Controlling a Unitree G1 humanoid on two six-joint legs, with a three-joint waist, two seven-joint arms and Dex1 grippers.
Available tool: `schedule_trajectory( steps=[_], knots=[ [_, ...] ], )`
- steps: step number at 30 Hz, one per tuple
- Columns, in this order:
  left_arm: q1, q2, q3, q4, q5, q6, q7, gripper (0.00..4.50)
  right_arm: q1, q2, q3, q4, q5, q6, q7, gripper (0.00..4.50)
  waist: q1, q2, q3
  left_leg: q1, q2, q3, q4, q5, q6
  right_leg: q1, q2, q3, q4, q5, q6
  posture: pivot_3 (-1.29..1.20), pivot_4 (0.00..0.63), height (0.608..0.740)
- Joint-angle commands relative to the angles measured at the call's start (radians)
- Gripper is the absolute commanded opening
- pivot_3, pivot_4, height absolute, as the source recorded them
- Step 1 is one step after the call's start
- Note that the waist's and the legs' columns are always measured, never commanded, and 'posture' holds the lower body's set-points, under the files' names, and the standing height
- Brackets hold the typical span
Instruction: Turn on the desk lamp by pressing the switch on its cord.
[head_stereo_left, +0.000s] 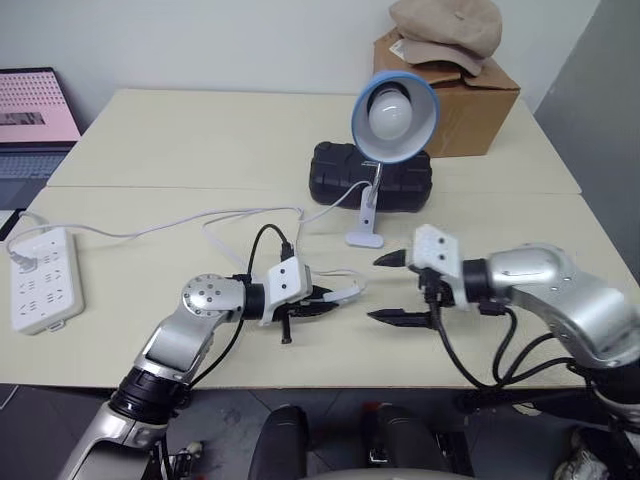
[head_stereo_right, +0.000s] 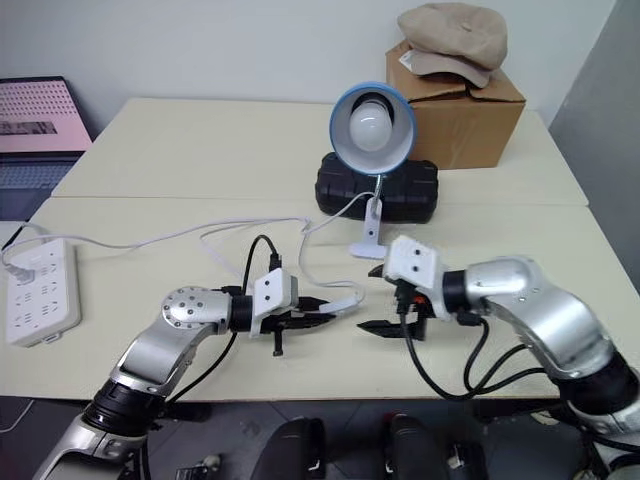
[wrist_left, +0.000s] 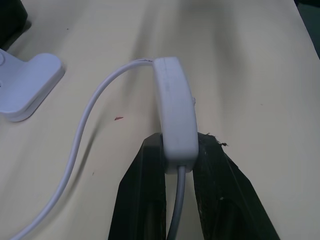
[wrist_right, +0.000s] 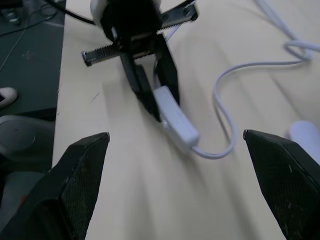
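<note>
Cream-coloured tabletop (head_stereo_left: 200, 130), made of two desks pushed together, fills the scene, with a brown cardboard box (head_stereo_left: 470, 100) topped by a beige cap (head_stereo_left: 445, 30) at the far right corner, a laptop with a pink screen (head_stereo_left: 35, 110) at the far left, and a black moulded case (head_stereo_left: 345, 175) mid-table. One white multi-socket power strip (head_stereo_left: 42, 280) lies flat near the left edge. One desk lamp with a round light-blue shade, white globe bulb and thin silver neck (head_stereo_left: 392, 115) stands on its small white base just in front of the case, bulb unlit, so the task is not yet done. One thin white cord (head_stereo_left: 200, 222) runs from the strip across the table and loops toward the lamp base. Key relation: the one small white oblong switch (wrist_left: 175, 112) is clamped at one end between the fingers of the left gripper (head_stereo_left: 322, 300), lifted slightly off the table, its long axis running on from the fingers toward the right gripper (head_stereo_left: 388, 288). That gripper faces it from the right, near but apart, fingers spread wide with nothing between them. The free end of the switch lies between the two grippers, so the right arm is the likely presser. Counts: two grippers, one lamp, one switch, one cord, one strip.
</note>
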Motion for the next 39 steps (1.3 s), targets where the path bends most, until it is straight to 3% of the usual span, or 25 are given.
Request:
schedule_trajectory(
  steps=[1,13,22,29,39],
  knots=[
    [0.018,0.007,0.017,-0.033,0.008,-0.027,0.017,0.41,-0.059,0.048,0.069,0.069,-0.074,-0.063,0.028,4.5,0.001,0.0,0.0,0.0,0.0,0.0,0.0,0.0,0.0,0.0,0.0,0.0,0.0,0.0,0.0,0.0,0.15,0.74],
    [0.014,-0.005,0.015,-0.01,0.019,-0.056,0.034,0.41,-0.107,0.132,0.123,0.21,-0.182,-0.139,0.086,4.5,0.003,0.0,0.0,0.0,0.0,0.0,0.001,0.0,0.0,0.0,0.0,0.0,0.001,0.0,0.0,0.0,0.15,0.74],
    [0.011,-0.013,0.018,-0.002,0.019,-0.065,0.035,0.41,-0.103,0.157,0.138,0.25,-0.235,-0.171,0.103,2.77,0.003,0.0,0.0,0.0,0.0,0.0,0.001,0.0,0.0,0.0,0.0,0.0,0.001,0.0,0.0,0.0,0.15,0.74],
    [-0.007,-0.026,0.019,0.007,0.016,-0.065,0.038,0.41,-0.1,0.172,0.145,0.276,-0.277,-0.207,0.112,0.91,0.003,0.0,0.0,0.0,0.0,0.001,0.001,0.0,0.0,0.0,0.0,0.0,0.001,0.0,0.0,0.0,0.15,0.74],
    [-0.014,-0.033,0.018,0.018,0.023,-0.074,0.038,0.41,-0.087,0.189,0.124,0.273,-0.289,-0.217,0.126,0.83,0.003,0.0,0.0,0.0,0.0,0.001,0.001,0.0,0.0,0.0,0.0,0.0,0.001,0.0,0.0,0.0,0.15,0.74]
  ],
)
